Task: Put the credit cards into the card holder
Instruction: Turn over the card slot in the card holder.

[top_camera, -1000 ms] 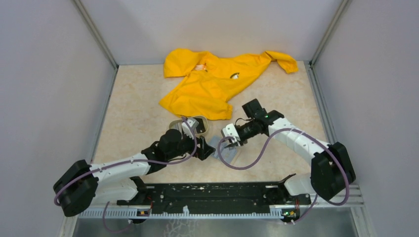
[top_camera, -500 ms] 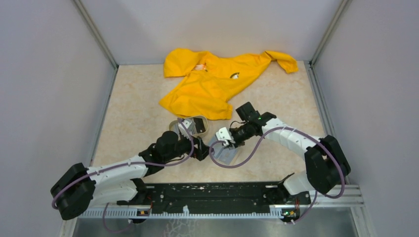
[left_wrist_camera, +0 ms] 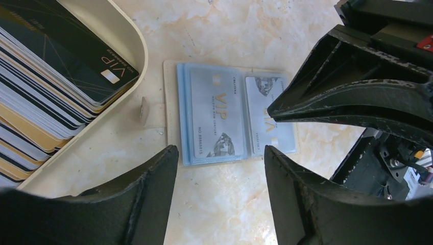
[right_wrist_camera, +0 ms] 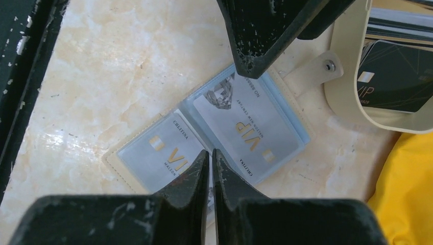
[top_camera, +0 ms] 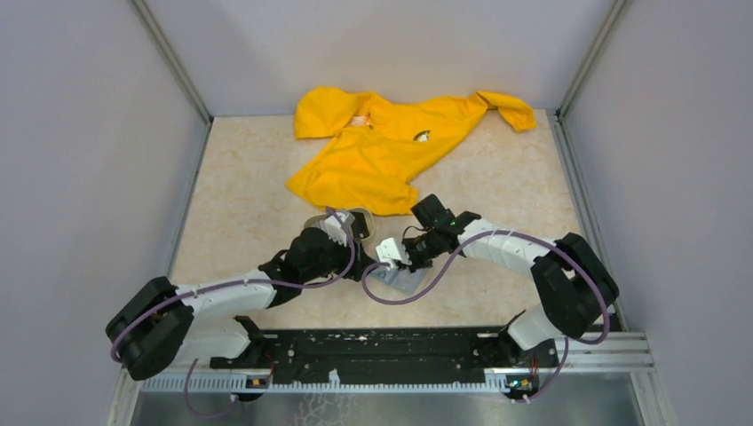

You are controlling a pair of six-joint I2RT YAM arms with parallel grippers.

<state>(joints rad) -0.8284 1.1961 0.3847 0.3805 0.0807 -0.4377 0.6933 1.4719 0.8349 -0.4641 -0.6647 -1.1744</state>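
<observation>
Nearest the arms' bases, the card holder lies opened flat on the marble-patterned surface, clear pockets up. Two silver cards marked VIP sit in the facing pockets, one on each side of the fold. Its snap tab points toward the tray.

Directly above it, the left gripper hovers with its fingers spread wide, holding nothing. The holder shows between them in the left wrist view. The right gripper comes in from the other side, its fingers drawn almost together with only a slit between. The tips are down at the holder's centre fold, and no card can be seen between them.

Just beyond, touching or nearly touching the holder's tab, the beige tray carries the credit cards, a thick fanned stack of dark, white and gold edges. At the far end a yellow garment lies crumpled.

The step in hand looks like work at the pockets: seating a card, or lifting a clear leaf to reach a free one. Most cards await loading. The next move likely calls for one thin card teased off the stack while the holder is kept from sliding.
</observation>
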